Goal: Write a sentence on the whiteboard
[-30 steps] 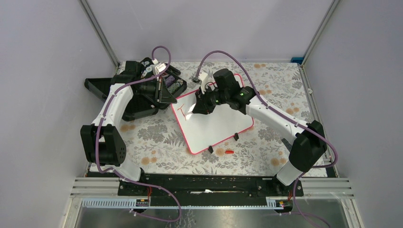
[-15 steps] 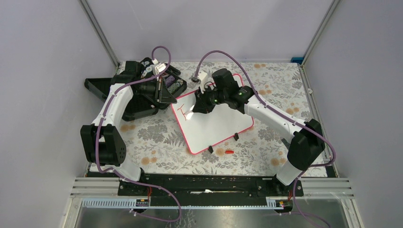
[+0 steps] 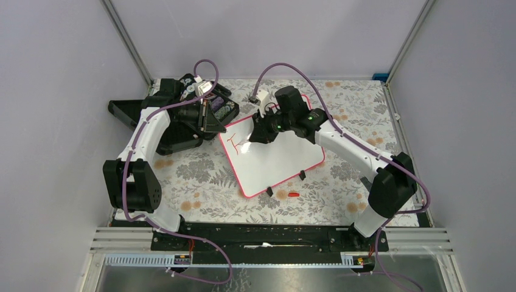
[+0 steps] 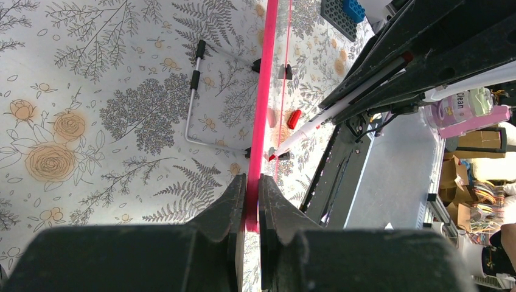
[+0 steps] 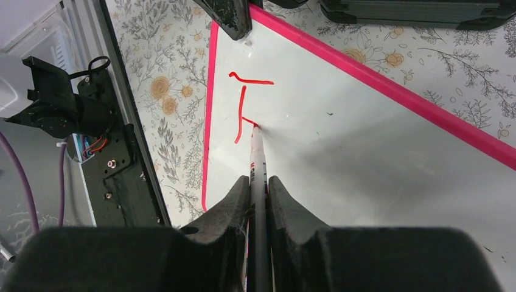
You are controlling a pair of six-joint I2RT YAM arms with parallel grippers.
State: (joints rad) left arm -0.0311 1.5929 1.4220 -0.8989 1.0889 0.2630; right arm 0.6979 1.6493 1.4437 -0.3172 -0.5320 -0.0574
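With left jaws clamped on whiteboard (image 3: 277, 161) rim at tabletop (image 3: 201, 176) centre and right jaws pinching pen (image 5: 258, 164) tip-down, could break stroke (image 5: 240, 115) or slip rim free if pressed hard.

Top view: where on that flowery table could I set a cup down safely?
Bare flowered tablecloth shows between the white, pink-rimmed whiteboard and the left arm's black base, and in the far right corner beyond the board. The far left is crowded: the black compartment case sits beside the board.
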